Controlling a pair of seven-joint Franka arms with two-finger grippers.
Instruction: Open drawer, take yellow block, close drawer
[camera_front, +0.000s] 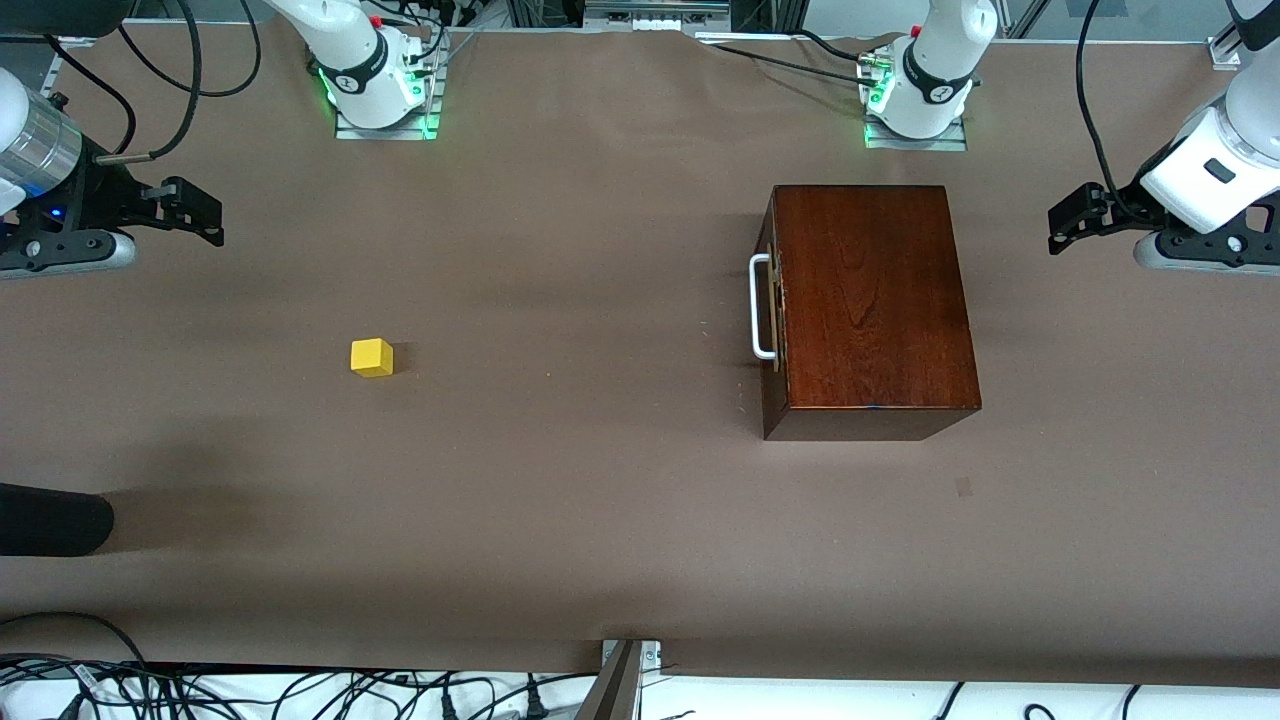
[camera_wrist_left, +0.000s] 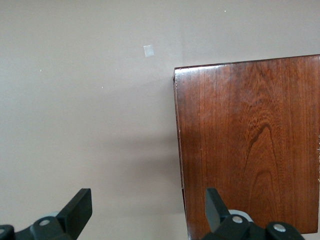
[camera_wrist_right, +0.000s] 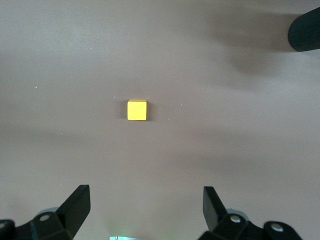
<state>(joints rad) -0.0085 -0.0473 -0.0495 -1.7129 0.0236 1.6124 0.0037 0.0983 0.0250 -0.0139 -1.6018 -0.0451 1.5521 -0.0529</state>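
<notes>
Matte brown table (camera_front: 600, 520), glossy wooden drawer (camera_front: 775, 310) shut, yellow block (camera_front: 371, 357) apart, left claw (camera_wrist_left: 145, 207) and right claw (camera_wrist_right: 146, 206) wide.

The worktop (camera_front: 600, 500) is covered in matt brown cloth or paper, smooth with faint creases. The box (camera_front: 870, 300) is dark reddish-brown wood with a glossy varnish and clear grain, and its drawer (camera_front: 772, 305) has a smooth white bar handle (camera_front: 758, 305), perhaps metal or plastic. The yellow block (camera_front: 372, 357) has plain, matt, smooth faces. The left hand (camera_wrist_left: 145, 210) and the right hand (camera_wrist_right: 145, 207) have matt black fingers that look like plastic, and the arm shells are glossy white.
</notes>
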